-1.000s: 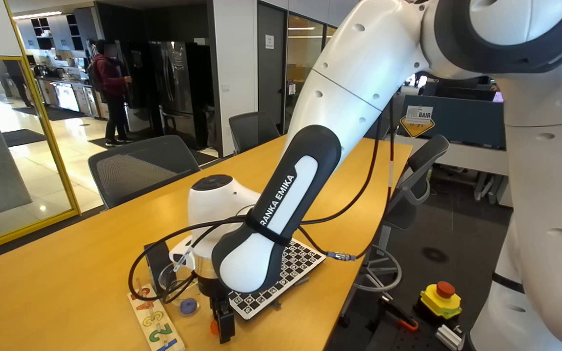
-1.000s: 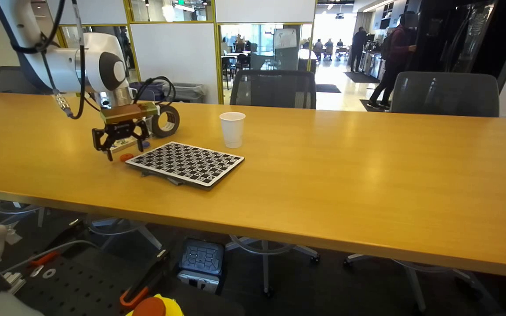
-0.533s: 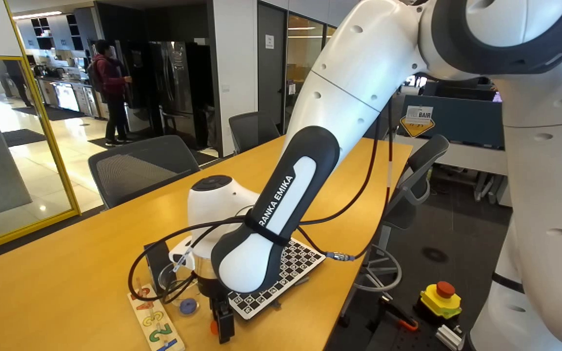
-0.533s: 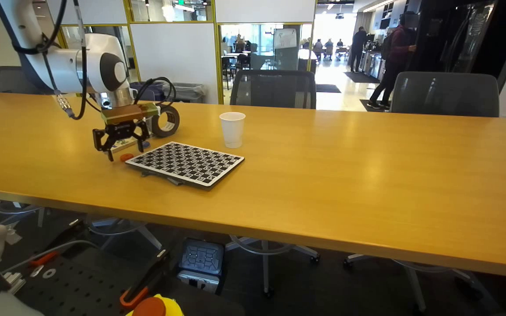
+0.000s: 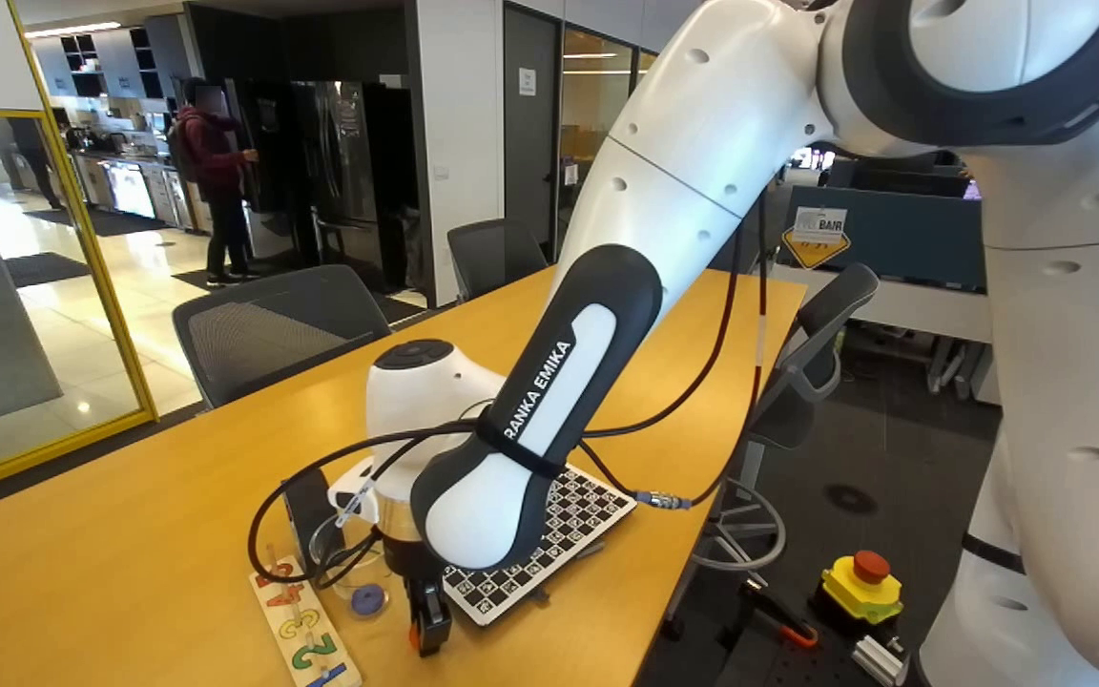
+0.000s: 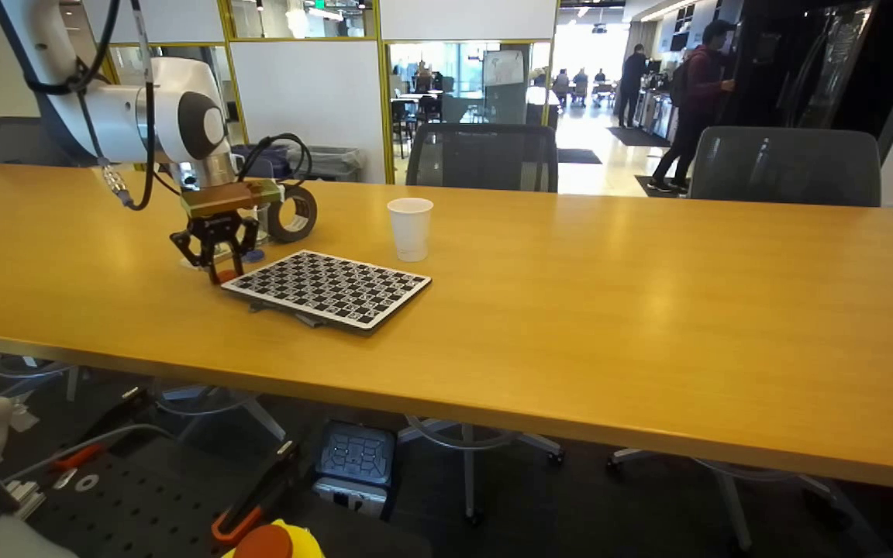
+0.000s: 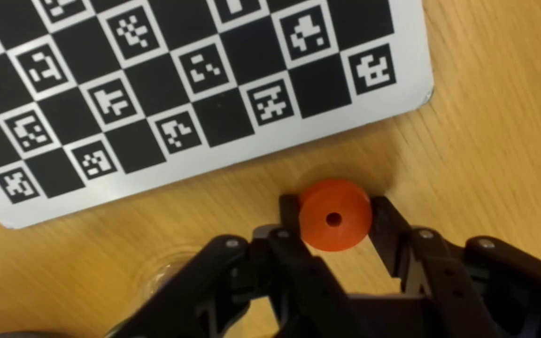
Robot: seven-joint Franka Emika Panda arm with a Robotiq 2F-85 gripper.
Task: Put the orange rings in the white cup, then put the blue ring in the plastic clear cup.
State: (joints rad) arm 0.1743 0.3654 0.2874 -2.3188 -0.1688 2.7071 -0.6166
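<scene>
within the grasp of the gripper point(image 7: 335, 213), wrist view: an orange ring point(image 7: 334, 204) with a small central hole, clasped from both sides. a second orange edge shows at its rim; whether one ring or a stack is held cannot be told. the grip is low over the table point(image 6: 648, 310), just beside the checkered board point(image 6: 330, 291); whether the ring touches the wood is unclear. in an exterior view, the blue ring point(image 5: 368, 600) appears within the outline of the plastic clear cup point(image 5: 357, 579); whether inside it or seen through its wall cannot be settled. near these lies a wooden board point(image 5: 301, 622) with coloured numerals. in an exterior view, the white cup point(image 6: 411, 230) stands upright beyond the checkered board, its floor out of sight; left of it in that view, a black roll of tape point(image 6: 310, 211) stands on edge. farther out, in both exterior views: mesh-backed chairs point(image 6: 481, 155) along the table and a person point(image 5: 211, 172) in a dark red top, standing beside a refrigerator point(image 5: 344, 153).
</scene>
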